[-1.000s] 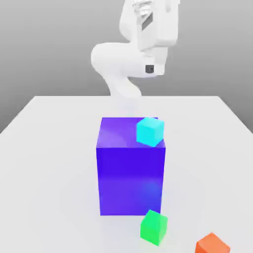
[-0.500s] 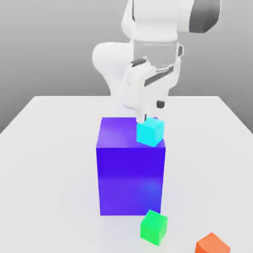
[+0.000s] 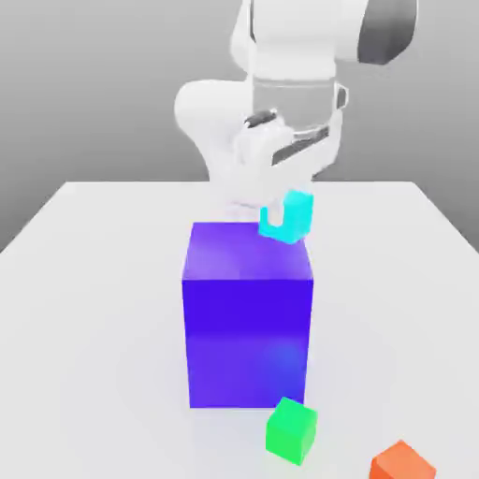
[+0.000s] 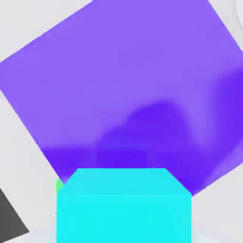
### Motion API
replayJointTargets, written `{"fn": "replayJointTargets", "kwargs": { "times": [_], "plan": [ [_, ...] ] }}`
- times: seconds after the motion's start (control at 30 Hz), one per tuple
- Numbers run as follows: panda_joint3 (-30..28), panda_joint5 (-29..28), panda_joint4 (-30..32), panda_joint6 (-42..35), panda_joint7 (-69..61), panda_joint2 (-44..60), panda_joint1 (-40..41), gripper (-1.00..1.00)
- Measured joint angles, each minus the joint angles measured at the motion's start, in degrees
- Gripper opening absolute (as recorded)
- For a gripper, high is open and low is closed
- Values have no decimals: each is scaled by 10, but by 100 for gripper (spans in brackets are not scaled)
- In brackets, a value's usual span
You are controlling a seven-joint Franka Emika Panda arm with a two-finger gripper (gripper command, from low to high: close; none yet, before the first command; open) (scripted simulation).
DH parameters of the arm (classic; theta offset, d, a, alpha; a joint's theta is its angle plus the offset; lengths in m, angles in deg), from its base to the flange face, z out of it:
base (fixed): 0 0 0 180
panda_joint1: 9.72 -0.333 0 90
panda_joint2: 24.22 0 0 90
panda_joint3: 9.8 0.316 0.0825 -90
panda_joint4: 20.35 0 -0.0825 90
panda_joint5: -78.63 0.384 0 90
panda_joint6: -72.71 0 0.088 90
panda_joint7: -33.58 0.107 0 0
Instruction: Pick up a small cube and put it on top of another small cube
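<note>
Clearly, gripper (image 3: 278,213) closed on cyan cube (image 3: 297,217) (a snug hold), above the purple block (image 3: 248,332).

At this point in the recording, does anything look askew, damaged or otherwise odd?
Nothing looks damaged or spilled. The cyan cube hangs in the pincer above the blue block, which fits a pick-up underway.

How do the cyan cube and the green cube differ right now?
The cyan cube is raised in the gripper, above the blue block; the green cube rests on the table. They also differ in color, cyan against green. Both are small cubes.
</note>
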Motion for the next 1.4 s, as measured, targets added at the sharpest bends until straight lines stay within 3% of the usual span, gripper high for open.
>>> {"fn": "replayJointTargets", "kwargs": {
  "times": [0.33, 0.43, 0.53, 0.77, 0.93, 0.97, 1.2, 1.4],
  "plan": [
    [121, -101, -40, 153, -105, 191, -21, -100],
    [162, -162, -50, 204, -115, 263, -22, -100],
    [189, -257, -62, 251, -99, 348, -38, -100],
    [124, -507, -100, 329, -49, 546, -173, -100],
    [10, -646, -135, 381, 30, 651, -280, -100],
    [-11, -668, -141, 390, 46, 667, -297, 100],
    [-15, -671, -142, 391, 48, 670, -300, 100],
    [99, -554, -125, 334, -60, 592, -206, 100]
  ]
}}
